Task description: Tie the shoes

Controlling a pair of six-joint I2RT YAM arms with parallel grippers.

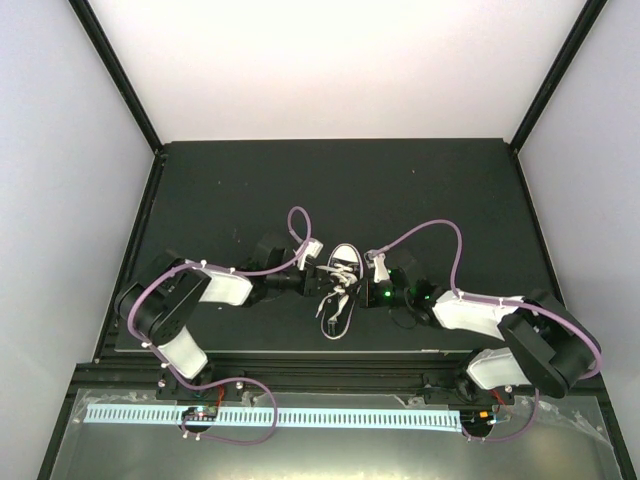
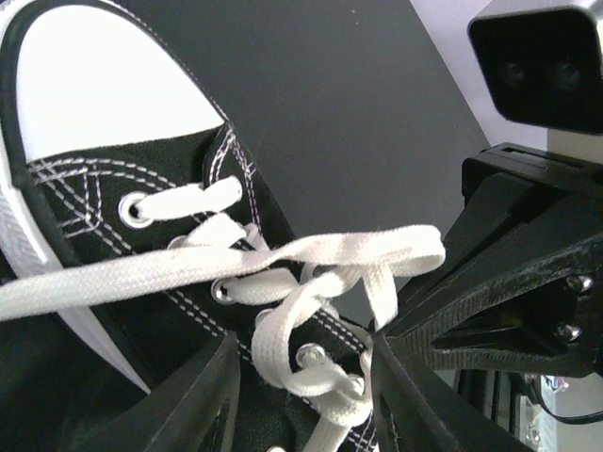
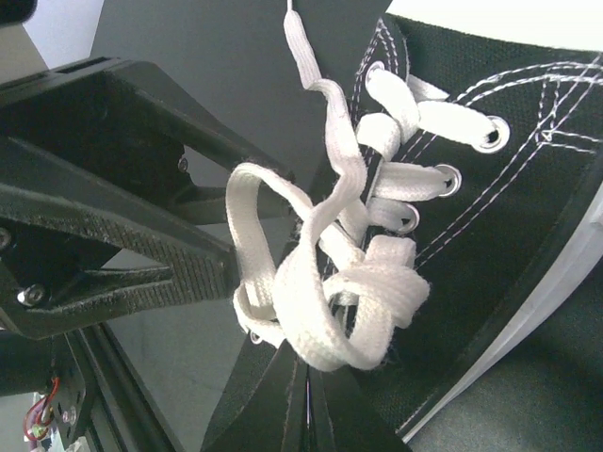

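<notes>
While the sneaker sits on the dark surface with its white toe cap pointing away from the arm bases, each arm reaches in to it from its own side. The left gripper is at the sneaker's left flank and the right gripper at its right flank, both level with the eyelets. The white laces spill in a loose tangle over the tongue and trail off the sneaker's left side.

Seen from the left wrist, the left fingers stand moderately apart over the sneaker's lacing, with strands of lace lying in the gap between them; they are not clamped on anything that shows. One flat strand runs from the eyelets out past the sneaker's left edge, and a loop stretches across to the tip of the right gripper.

Seen from the right wrist, the right fingers are drawn together to a thin slit just beside the sneaker's tongue, pinching the knotted bundle of laces at their tips. A single lace end rises from that bundle above the sneaker's eyelets
</notes>
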